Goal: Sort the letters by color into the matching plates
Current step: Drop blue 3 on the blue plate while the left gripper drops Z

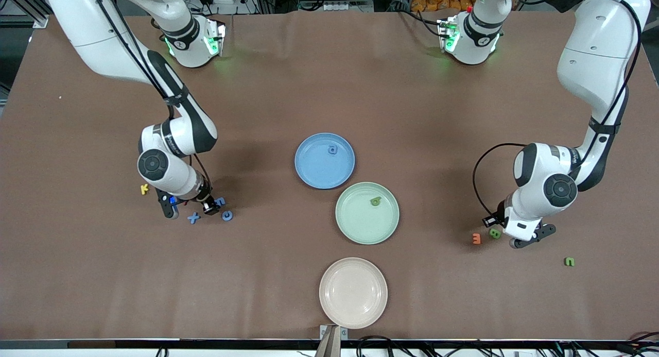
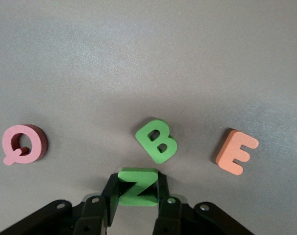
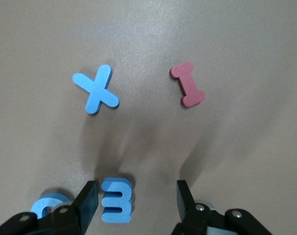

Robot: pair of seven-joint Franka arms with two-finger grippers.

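My left gripper is down at the table at the left arm's end, shut on a green letter Z, with a finger against each side of it. Close by lie a green B, an orange E and a pink Q. At the right arm's end, my right gripper is open and low over the table. A blue 3 lies between its fingers, close to one and apart from the other. A blue X and a red I lie near it.
The blue plate, green plate and beige plate sit mid-table; the blue holds a blue letter, the green a green one. A yellow K lies by the right arm, a green letter by the left.
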